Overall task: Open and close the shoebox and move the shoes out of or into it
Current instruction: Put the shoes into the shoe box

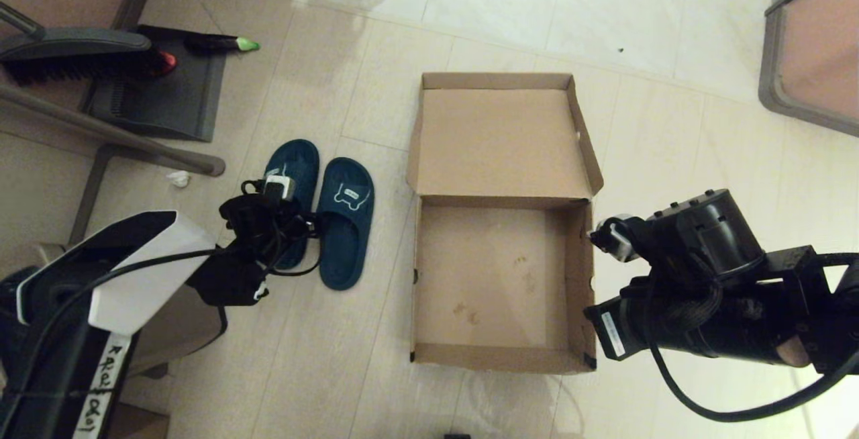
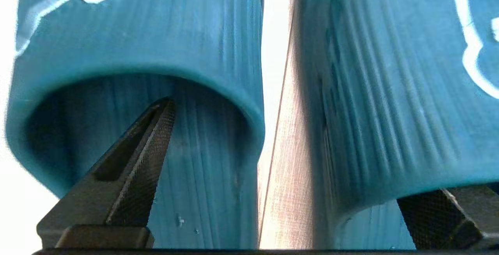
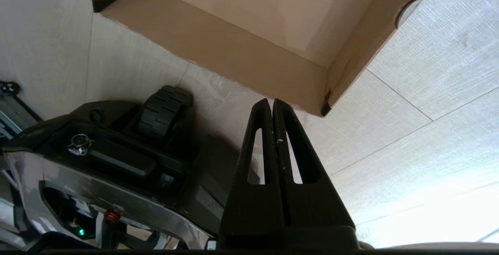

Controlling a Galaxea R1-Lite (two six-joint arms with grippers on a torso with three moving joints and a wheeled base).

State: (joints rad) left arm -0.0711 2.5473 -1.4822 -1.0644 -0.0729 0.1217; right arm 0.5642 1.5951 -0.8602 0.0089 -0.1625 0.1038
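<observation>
1. Two fingers (image 2: pixel 134 169) of the left gripper (image 2: pixel 273 177) stand spread wide, gripping nothing: one reaches under the strap of the left slipper, the other sits at the strap opening of the right slipper.
2. Both shoes (image 1: pixel 345 224) lie side by side on the floor (image 1: pixel 322 372), just left of the shoebox (image 1: pixel 500 278), toes pointing far.
3. Lid back, the shoebox is open and holds nothing.
4. By my reading, the step in hand is gathering the pair for the box; next the fingers should close so the inner strap edges pinch together, then lift and carry right over the box wall.
5. Pressed together and holding nothing, the right gripper (image 3: pixel 273 105) hangs near the box's near right corner.
</observation>
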